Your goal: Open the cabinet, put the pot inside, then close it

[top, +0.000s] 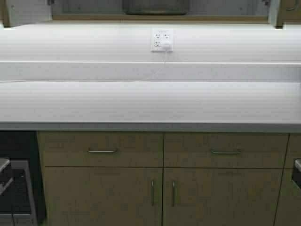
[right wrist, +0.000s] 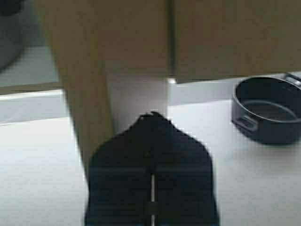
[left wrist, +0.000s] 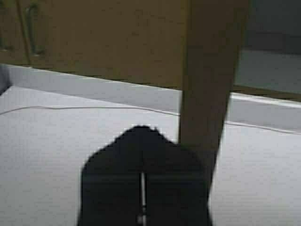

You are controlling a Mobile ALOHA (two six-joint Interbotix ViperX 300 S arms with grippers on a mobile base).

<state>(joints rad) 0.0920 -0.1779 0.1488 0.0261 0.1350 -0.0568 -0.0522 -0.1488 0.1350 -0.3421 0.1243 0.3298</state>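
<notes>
Both end effectors are pressed shut, empty: the left end effector [left wrist: 142, 141] beside an open wooden cabinet door [left wrist: 211, 80], the right end effector [right wrist: 152, 127] likewise. A round dark pot [right wrist: 268, 110] sits on the smooth white table [top: 141, 101], apart from the right one, below the closed cabinets.

Kitchen. A long white countertop [top: 150, 101] with a low white backsplash runs above wood-fronted base cabinets [top: 162, 195] and drawers [top: 102, 149] fitted with metal bar handles. A wall outlet [top: 162, 39] with a white cord plugged in sits above the counter. Wooden upper cabinets hang overhead; an open door [right wrist: 94, 84] stands just ahead of the right gripper [right wrist: 152, 125]. A dark cooking pot [right wrist: 268, 110] rests on the counter, off to that gripper's side.
</notes>
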